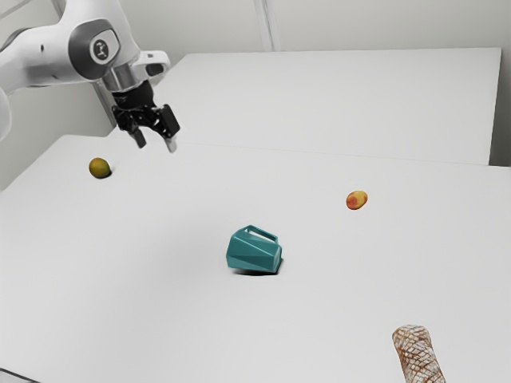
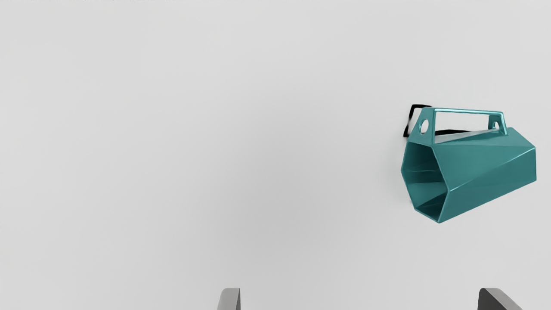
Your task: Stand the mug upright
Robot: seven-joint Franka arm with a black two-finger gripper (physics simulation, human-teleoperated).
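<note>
Well, the teal faceted mug (image 1: 254,251) lay on its side out on the open middle of the white table (image 1: 160,319), well in from the far edge and the exterior view's left edge. Its handle (image 2: 469,110) was uppermost, running lengthwise along the body. The wrist view looked partly into the mouth (image 2: 424,183); the closed end pointed away from it. Dark shadow showed beside the handle.

Gripper (image 1: 156,146): wide, up in the air toward the table's far corner at the exterior view's left, well apart from the mug. Wrist view agreed, fingers (image 2: 230,300) far apart with bare tabletop between them. There, the mug sat out past the tips, more in line with one finger than the other.

Rest of the table: a small olive-yellow round fruit (image 1: 99,167) near that same far corner. A red-and-yellow fruit (image 1: 357,200), possibly a nectarine, hard to be sure from that view, sat between the mug and the far edge, off toward the exterior view's right. A brown-and-white patterned cylinder (image 1: 418,353) was on the near side, toward the exterior view's right, partly cut off by the frame.
</note>
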